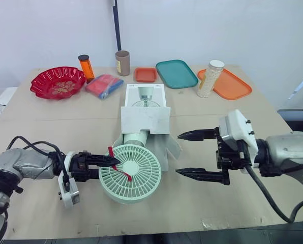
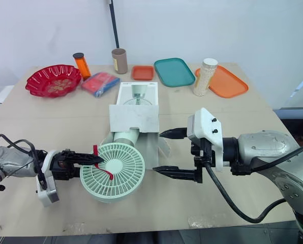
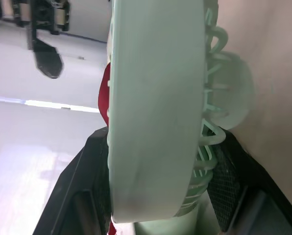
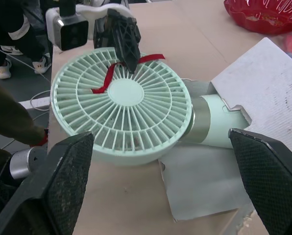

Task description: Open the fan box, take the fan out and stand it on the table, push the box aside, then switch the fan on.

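Note:
The white fan box [image 1: 145, 118] lies open at the table's middle, its mouth toward me. The mint-green fan [image 1: 133, 175] lies half out of it: the round head is held up off the table and the stem [image 1: 136, 138] is still in the box mouth. A red ribbon [image 1: 119, 163] hangs on the grille. My left gripper [image 1: 113, 165] is shut on the left rim of the fan's head [image 3: 156, 98], one finger above and one below. My right gripper [image 1: 178, 154] hovers wide open just right of the box and fan [image 4: 124, 98], holding nothing.
Along the table's far side stand a red bowl [image 1: 57, 81], an orange bottle [image 1: 86, 67], a blue-and-red packet [image 1: 104, 85], a brown cup [image 1: 122, 62], a small orange tray [image 1: 145, 74], a teal tray [image 1: 177, 73], a white jar [image 1: 210, 78] and an orange tray [image 1: 232, 85].

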`<act>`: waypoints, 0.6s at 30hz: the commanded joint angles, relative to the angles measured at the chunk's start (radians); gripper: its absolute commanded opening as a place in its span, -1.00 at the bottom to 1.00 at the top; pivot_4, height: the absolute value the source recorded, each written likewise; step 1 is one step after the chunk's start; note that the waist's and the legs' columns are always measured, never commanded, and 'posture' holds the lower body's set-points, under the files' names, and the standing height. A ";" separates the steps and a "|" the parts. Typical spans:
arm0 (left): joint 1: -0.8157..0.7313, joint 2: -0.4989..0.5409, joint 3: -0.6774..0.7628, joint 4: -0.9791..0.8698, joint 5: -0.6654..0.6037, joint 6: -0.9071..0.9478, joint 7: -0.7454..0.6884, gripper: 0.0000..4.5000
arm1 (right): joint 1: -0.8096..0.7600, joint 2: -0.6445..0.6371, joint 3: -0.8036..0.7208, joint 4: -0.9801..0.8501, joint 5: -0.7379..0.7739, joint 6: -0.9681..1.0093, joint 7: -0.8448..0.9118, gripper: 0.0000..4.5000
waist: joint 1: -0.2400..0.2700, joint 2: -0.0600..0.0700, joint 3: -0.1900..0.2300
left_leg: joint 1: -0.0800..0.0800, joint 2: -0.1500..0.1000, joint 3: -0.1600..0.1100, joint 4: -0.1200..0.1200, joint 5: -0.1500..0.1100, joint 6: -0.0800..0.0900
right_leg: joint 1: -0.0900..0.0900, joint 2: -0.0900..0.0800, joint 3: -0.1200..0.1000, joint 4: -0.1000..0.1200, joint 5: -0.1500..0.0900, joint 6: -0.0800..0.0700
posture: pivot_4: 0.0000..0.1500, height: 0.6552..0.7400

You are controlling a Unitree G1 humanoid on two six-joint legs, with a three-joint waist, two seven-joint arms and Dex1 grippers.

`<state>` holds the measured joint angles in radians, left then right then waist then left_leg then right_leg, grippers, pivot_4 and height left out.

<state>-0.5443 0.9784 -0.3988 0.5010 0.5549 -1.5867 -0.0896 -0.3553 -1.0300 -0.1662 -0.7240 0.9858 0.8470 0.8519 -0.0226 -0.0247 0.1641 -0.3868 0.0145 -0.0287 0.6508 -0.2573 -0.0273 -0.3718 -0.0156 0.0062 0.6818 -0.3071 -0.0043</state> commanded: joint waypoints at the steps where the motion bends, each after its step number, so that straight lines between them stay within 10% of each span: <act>1: -0.029 0.062 -0.088 -0.091 -0.315 0.169 -0.063 -0.10 | -0.013 0.006 0.000 0.003 -0.018 -0.028 0.008 1.00 | 0.000 0.000 0.000 | 0.000 0.000 0.000 0.000 0.000 0.000 | 0.000 0.000 0.000 0.000 0.000 0.000 | 1.00 0.96; 18: 0.055 0.181 0.035 -0.670 -0.998 0.859 -0.410 -0.11 | -0.040 0.035 0.043 0.035 -0.060 -0.055 0.028 1.00 | -0.002 0.001 0.001 | -0.002 0.000 -0.001 0.002 0.000 0.000 | -0.001 0.002 0.002 0.001 0.000 0.000 | 1.00 0.96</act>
<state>-0.4951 1.1409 -0.4668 -0.0857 -0.3422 -0.7942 -0.4789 -0.3796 -0.9978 -0.1146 -0.6855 0.9318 0.8156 0.8719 -0.0244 -0.0241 0.1650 -0.3884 0.0144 -0.0291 0.6532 -0.2573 -0.0272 -0.3724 -0.0134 0.0080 0.6825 -0.3072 -0.0041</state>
